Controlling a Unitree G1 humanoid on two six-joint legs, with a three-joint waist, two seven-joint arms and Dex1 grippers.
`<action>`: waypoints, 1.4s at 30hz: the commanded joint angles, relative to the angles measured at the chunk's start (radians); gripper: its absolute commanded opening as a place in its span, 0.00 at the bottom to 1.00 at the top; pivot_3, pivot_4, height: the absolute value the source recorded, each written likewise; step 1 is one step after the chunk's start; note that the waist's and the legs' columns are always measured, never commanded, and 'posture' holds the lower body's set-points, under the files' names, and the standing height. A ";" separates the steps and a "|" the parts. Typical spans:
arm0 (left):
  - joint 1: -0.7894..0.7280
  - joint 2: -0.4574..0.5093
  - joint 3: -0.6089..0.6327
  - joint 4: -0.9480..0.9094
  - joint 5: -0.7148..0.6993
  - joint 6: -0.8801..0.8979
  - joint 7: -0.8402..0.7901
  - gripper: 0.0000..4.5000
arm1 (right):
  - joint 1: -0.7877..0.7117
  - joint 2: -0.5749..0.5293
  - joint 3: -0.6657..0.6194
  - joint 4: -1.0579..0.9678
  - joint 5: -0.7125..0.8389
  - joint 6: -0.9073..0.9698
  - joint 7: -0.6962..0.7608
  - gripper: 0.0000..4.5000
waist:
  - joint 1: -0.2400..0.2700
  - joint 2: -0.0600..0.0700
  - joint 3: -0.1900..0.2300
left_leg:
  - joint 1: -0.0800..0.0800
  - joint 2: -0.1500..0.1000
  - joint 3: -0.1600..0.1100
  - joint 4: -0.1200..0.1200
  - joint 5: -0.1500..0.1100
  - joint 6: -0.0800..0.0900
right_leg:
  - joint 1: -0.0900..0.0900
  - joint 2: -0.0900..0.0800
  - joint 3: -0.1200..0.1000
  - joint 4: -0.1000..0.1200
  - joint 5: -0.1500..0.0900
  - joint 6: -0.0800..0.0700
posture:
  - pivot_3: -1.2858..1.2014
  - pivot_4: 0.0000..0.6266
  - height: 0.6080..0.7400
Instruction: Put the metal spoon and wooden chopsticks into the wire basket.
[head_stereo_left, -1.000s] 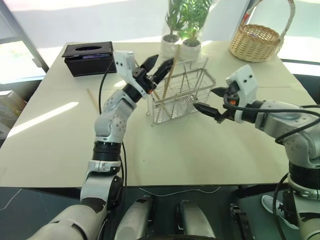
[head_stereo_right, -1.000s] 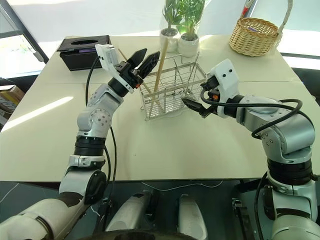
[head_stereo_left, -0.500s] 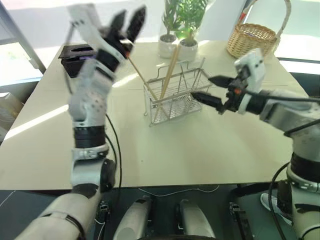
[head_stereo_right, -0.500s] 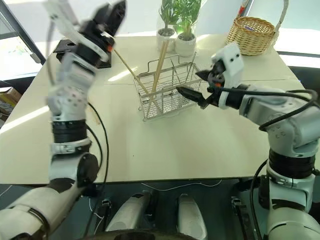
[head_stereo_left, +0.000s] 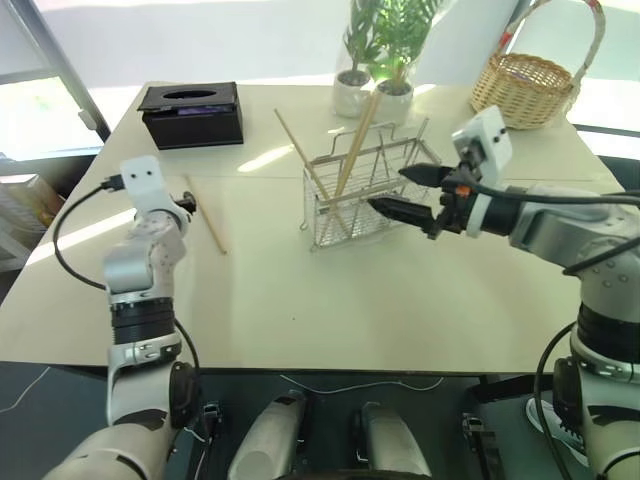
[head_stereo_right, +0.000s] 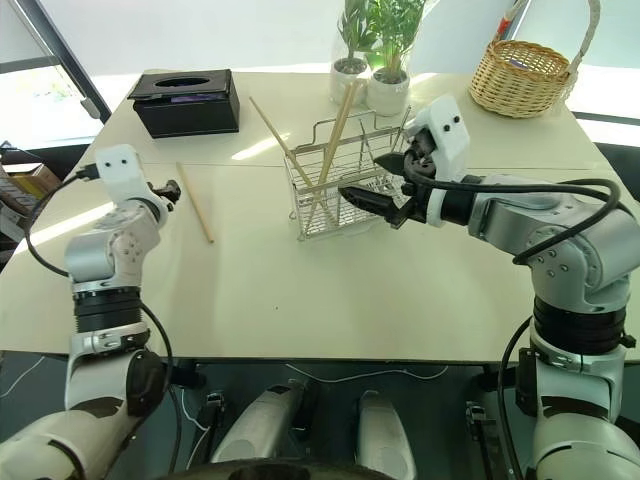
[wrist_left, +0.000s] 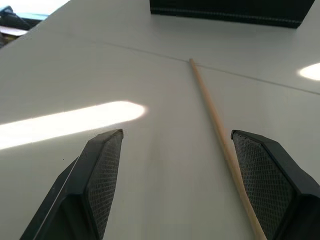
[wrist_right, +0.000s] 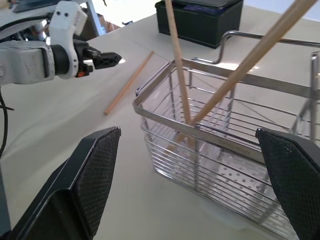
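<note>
So the big change: a second back the left tool was up at the silvery wire-mesh basket in the middle of the frame, next to a pale wooden chopstick that leaned out of it. Now that arm had swung away to the left side of the picture and dropped low over the pale worktop, fingers spread apart and empty. Two pale wooden chopsticks were left standing crossed inside the basket, so that drop-off looked done to me.

The new target seemed obvious: one more loose wooden chopstick lay flat on the worktop left of centre, just below the black rectangular tissue box. In the left wrist view it ran up past the right-hand finger, so the tool wasn't straddling it yet.

The right tool had edged closer and hung wide open right beside the basket's right end, gripping nothing.

Couldn't make out the small metal spoon for sure through the wires, so no call on that one.
</note>
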 joint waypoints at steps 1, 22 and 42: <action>-0.041 -0.024 0.015 -0.013 0.016 0.008 0.038 0.81 | -0.039 -0.021 -0.015 -0.022 0.028 -0.013 0.027 1.00 | -0.002 0.000 0.000 | 0.000 0.000 0.000 0.000 0.000 0.000 | 0.000 0.000 0.000 0.000 0.000 0.000 | 0.52 0.24 1.00; -0.216 -0.038 0.097 0.332 0.016 0.094 0.099 0.81 | -0.016 -0.061 -0.042 -0.054 0.060 0.000 0.007 1.00 | -0.002 0.000 0.000 | -0.001 0.001 0.001 0.000 0.000 0.000 | 0.000 0.000 0.000 0.000 0.000 0.000 | 0.52 0.24 1.00; -0.196 -0.034 0.130 0.318 0.044 0.214 0.131 0.02 | -0.007 -0.066 -0.033 -0.032 0.043 -0.032 -0.009 1.00 | -0.032 0.000 -0.001 | -0.001 0.001 0.002 -0.002 0.000 0.000 | 0.001 0.000 0.001 0.000 0.000 0.000 | 0.52 0.24 1.00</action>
